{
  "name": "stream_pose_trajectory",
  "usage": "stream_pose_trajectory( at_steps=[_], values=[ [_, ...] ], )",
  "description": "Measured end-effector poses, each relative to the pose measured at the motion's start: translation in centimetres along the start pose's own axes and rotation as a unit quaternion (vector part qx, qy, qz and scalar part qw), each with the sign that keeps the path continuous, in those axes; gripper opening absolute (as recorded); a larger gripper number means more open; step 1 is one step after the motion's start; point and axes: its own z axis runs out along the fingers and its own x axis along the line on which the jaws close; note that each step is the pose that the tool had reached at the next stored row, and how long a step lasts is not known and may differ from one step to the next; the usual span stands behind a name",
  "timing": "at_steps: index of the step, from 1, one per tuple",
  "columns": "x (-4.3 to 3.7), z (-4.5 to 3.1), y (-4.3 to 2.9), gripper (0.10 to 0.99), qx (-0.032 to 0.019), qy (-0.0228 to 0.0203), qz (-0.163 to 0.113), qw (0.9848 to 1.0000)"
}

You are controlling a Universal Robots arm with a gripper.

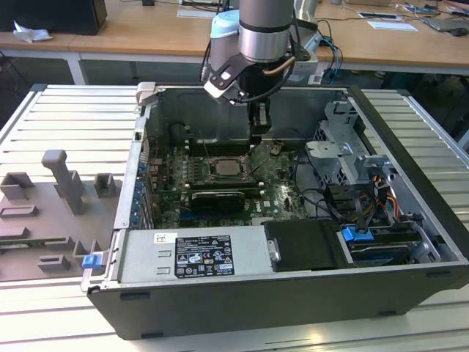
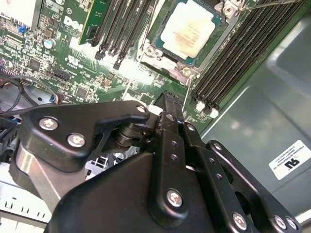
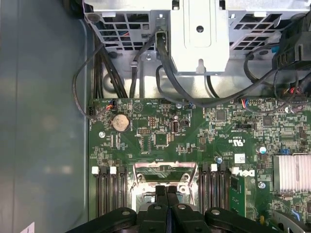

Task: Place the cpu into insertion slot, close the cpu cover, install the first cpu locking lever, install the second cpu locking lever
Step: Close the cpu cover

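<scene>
The cpu lies flat in its socket on the green motherboard inside the open computer case; its silver-grey top faces up. The cpu cover, a silvery frame, stands open beside it, and its edge shows beyond the fingertips. A thin locking lever rod runs past one socket corner. My gripper hangs above the board just beyond the socket toward the exterior view's right. It is shut with nothing held, the black fingers pressed together.
Black memory slots flank the socket. A black card lies in front of it. The labelled power supply fills the case front, and a metal drive cage with cables stands right. Grey fixtures sit outside, left.
</scene>
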Motion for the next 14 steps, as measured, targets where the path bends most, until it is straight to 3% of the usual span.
stream_pose_trajectory(
  at_steps=[14],
  values=[
    [0.03, 0.06, 1.19, 0.106, 0.0014, -0.0002, 0.0, 1.0]
  ],
)
